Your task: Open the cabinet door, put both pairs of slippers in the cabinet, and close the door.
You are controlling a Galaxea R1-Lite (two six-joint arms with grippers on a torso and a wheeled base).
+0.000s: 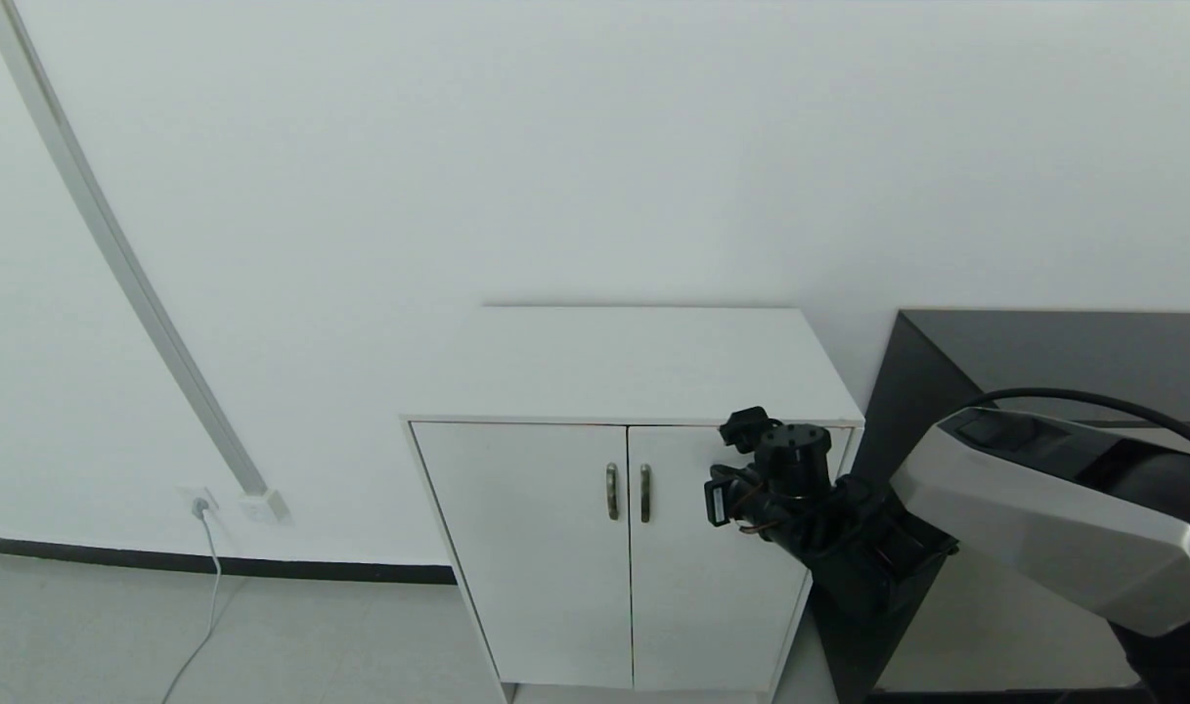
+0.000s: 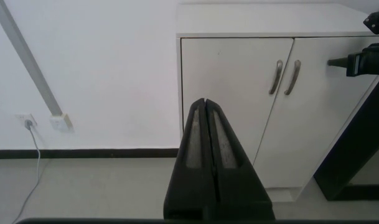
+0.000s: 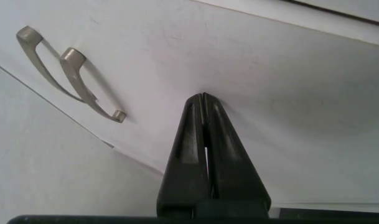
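Note:
The white cabinet (image 1: 634, 367) stands against the wall with both doors closed. Two metal handles (image 1: 611, 491) sit side by side at the middle seam. My right arm (image 1: 785, 479) is in front of the right door (image 1: 712, 587), to the right of the handles. The right gripper (image 3: 205, 98) is shut and empty, its tips very close to the door panel beside the nearer handle (image 3: 89, 87). In the left wrist view the right gripper (image 2: 332, 62) points toward the handles (image 2: 293, 76). My left gripper (image 2: 205, 102) is shut and empty, held back from the left door (image 2: 233, 93).
A black cabinet (image 1: 1044, 362) stands right beside the white one. On the wall to the left are a socket with a grey cable (image 1: 200, 506) and a slanted grey conduit (image 1: 115, 244). Bare grey floor (image 1: 262, 636) lies before the cabinet.

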